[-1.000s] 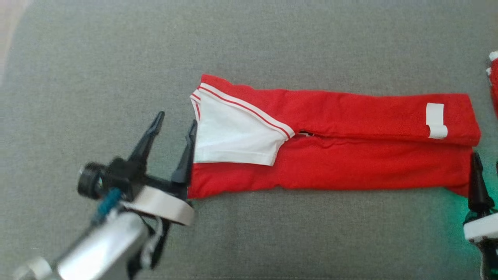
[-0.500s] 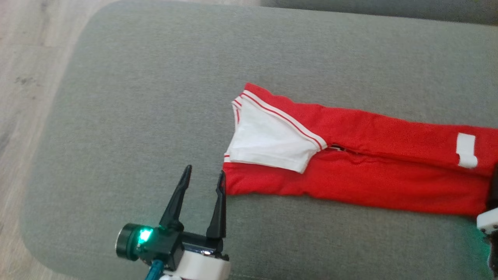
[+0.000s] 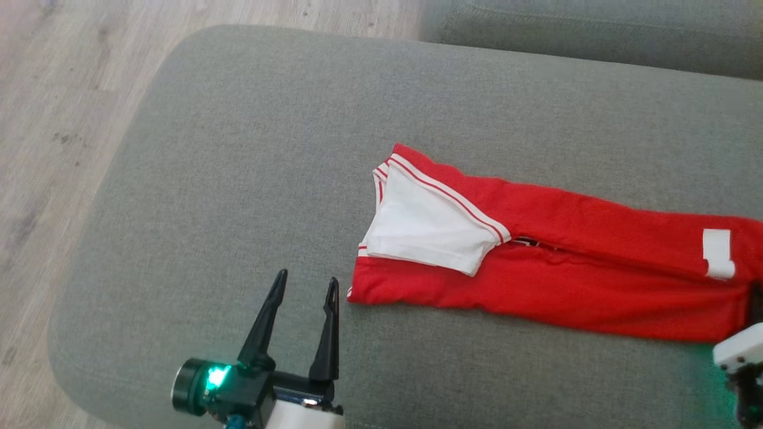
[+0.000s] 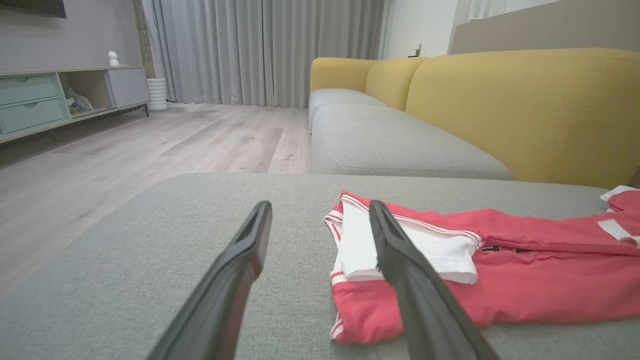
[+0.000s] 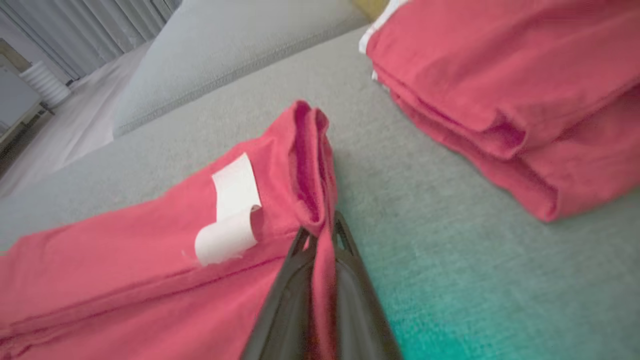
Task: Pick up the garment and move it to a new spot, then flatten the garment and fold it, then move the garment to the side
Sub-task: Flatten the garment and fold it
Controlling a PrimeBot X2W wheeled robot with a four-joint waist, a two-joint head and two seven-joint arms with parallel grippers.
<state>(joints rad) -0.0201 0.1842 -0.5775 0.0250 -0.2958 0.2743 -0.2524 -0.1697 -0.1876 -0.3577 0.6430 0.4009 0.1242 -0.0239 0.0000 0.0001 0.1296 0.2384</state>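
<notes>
Around the grey ottoman [image 3: 238, 149] we see a pale wood floor [image 3: 59, 119] to the left, a second grey seat [image 4: 390, 145] on the far side and a yellow sofa back [image 4: 525, 110] behind that. Curtains [image 4: 265, 50] and a low cabinet [image 4: 30, 100] stand farther off. We count two red pieces of clothing. One is the garment [image 3: 596, 280], folded into one long strip running left to right across the ottoman. The other is a folded red stack [image 5: 500, 100] just beyond its right end, apart from it. The garment shows one white sleeve [image 3: 429, 229] at its left end and one white label [image 3: 717, 253] near its right end. We count two tools. Our left tool [image 3: 306, 277] is spread wide, just to the near left of the garment's near left corner, with a strip of bare ottoman between them. Our right tool [image 5: 322, 235] is clenched on the garment's right edge, red cloth pinched in its grip.
</notes>
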